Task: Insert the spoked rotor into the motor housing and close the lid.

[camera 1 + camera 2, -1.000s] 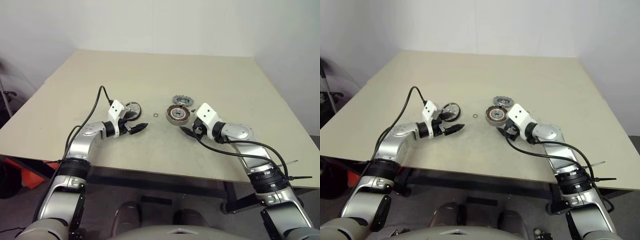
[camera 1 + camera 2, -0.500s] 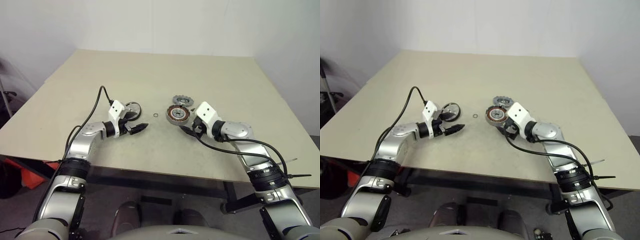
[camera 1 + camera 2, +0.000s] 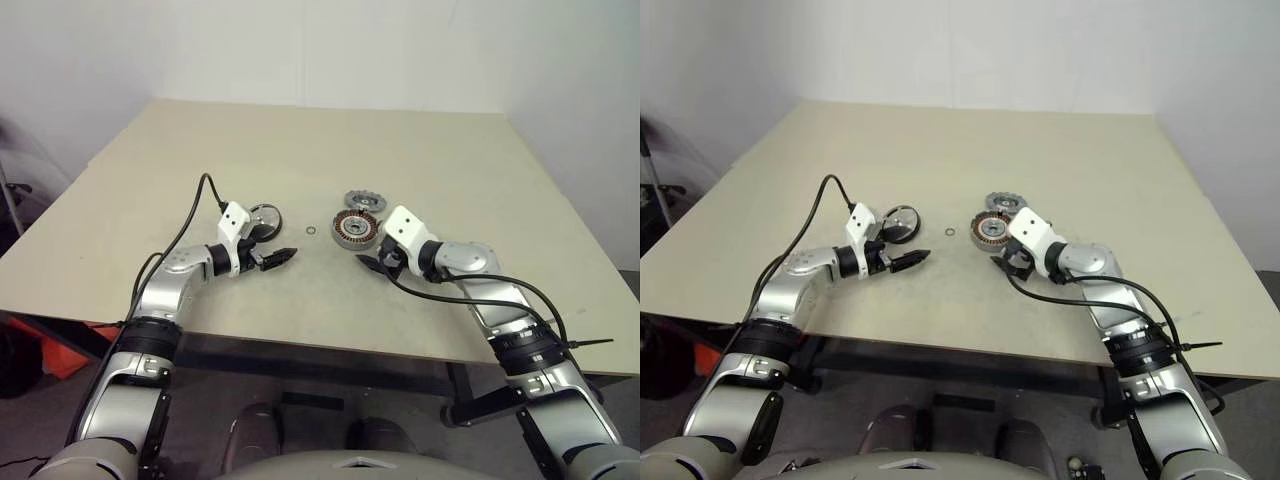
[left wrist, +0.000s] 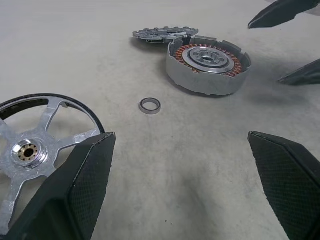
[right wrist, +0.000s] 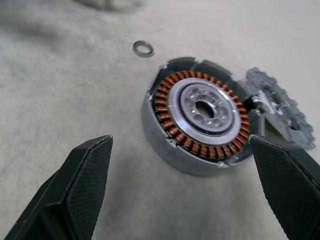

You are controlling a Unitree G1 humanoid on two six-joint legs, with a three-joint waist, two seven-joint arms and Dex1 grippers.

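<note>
On the beige table (image 3: 300,150) sits the motor housing (image 5: 197,116), a round shallow metal disc with a ring of copper-coloured coils around a silver hub. It lies open side up near the table's middle. The lid, a small grey metal disc with a toothed edge, lies just beside the housing at about its twelve o'clock in the head views, its near edge touching or tucked just behind the housing wall (which of the two cannot be told). A tiny thin metal ring (image 4: 150,105) rests flat on the table at the housing's nine o'clock, apart from it. Farther out at nine o'clock lies the spoked rotor, a round wheel with a dark thin rim; here its silver spoked face is up.

The right gripper (image 3: 372,262) hovers at the housing's five o'clock with its black fingers (image 5: 82,185) spread wide, holding nothing. The left gripper (image 3: 281,257) hangs at the rotor's five o'clock, its fingers (image 4: 85,185) likewise spread apart and empty.
</note>
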